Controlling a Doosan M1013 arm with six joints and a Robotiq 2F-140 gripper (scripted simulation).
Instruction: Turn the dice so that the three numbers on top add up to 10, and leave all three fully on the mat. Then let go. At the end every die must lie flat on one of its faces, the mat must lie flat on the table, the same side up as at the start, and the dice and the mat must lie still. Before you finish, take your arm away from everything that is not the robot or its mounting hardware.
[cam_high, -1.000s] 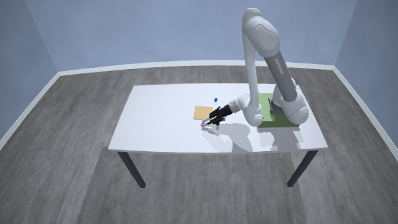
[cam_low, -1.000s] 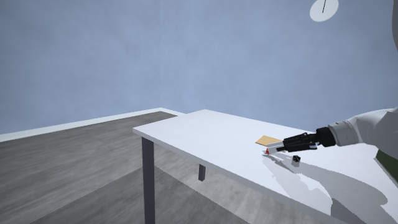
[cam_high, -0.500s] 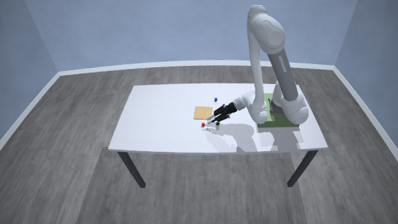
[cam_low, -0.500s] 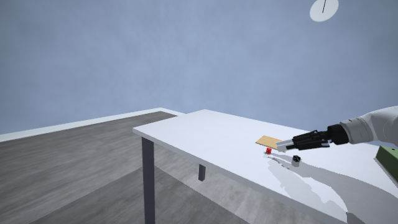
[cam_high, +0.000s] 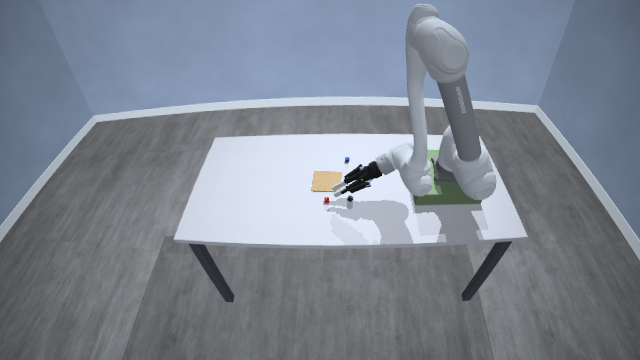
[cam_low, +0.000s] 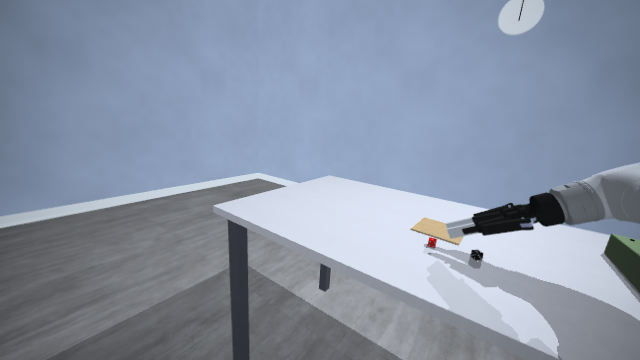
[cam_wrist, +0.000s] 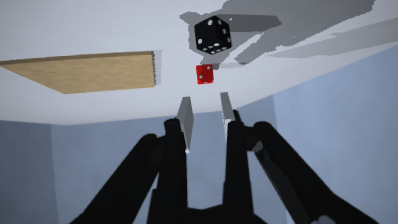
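The tan mat (cam_high: 318, 185) (cam_low: 428, 227) (cam_wrist: 110, 74) lies on the table with no die on it. The red die (cam_high: 326, 200) (cam_low: 432, 242) (cam_wrist: 204, 74) rests on the table just off the mat's front edge; a side face with two pips shows in the wrist view, its top too thin to read. The black die (cam_high: 350, 199) (cam_low: 476, 255) (cam_wrist: 213, 35) stands right of it, its top showing several pips. The blue die (cam_high: 347, 160) lies behind the mat, its pips unreadable. My gripper (cam_high: 335, 191) (cam_low: 448, 230) (cam_wrist: 206, 106) is partly open and empty, above the table near the mat's front right corner.
The white table (cam_high: 240, 200) (cam_low: 310, 220) bears the mat and dice. The arm's green base (cam_high: 447, 200) (cam_low: 622, 260) stands at the right. The arm's shadow falls across the table around the black die and in front of it.
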